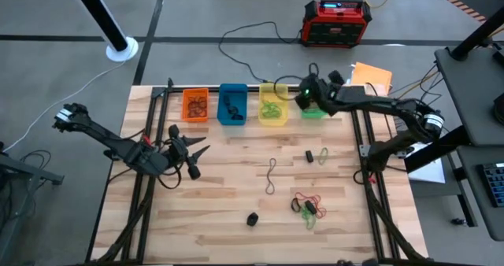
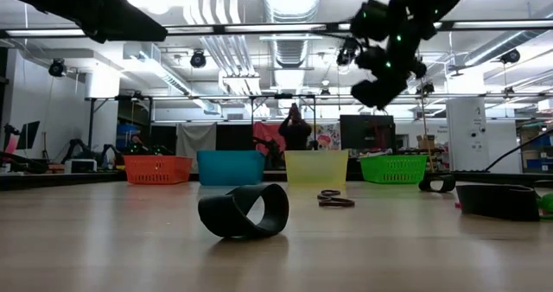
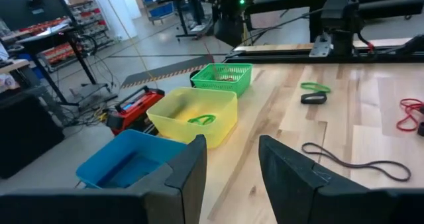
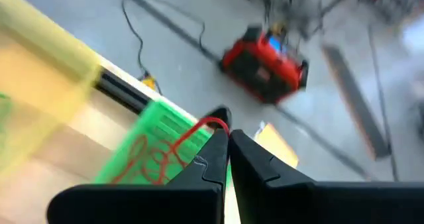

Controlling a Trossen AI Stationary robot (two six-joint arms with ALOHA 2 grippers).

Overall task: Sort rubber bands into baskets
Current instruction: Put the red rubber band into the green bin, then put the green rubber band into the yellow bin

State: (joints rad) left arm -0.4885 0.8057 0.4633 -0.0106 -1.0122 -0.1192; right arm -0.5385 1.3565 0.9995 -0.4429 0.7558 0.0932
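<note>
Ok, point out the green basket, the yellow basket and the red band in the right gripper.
green basket (image 3: 224, 77): left wrist view, mesh front wall.
yellow basket (image 3: 173, 121): left wrist view, front wall.
red band (image 4: 207, 124): right wrist view, loop above the fingertips.

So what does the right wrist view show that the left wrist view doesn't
Only the right wrist view shows the right claw shut on a thin red rubber band above the green plastic basket, with red loops already lying inside it.

Only the left wrist view shows the left claw open, the blue plastic basket, and loose bands on the wooden table, including a long dark one.

Both show the green basket, the yellow plastic basket and the red-black box on the floor.
</note>
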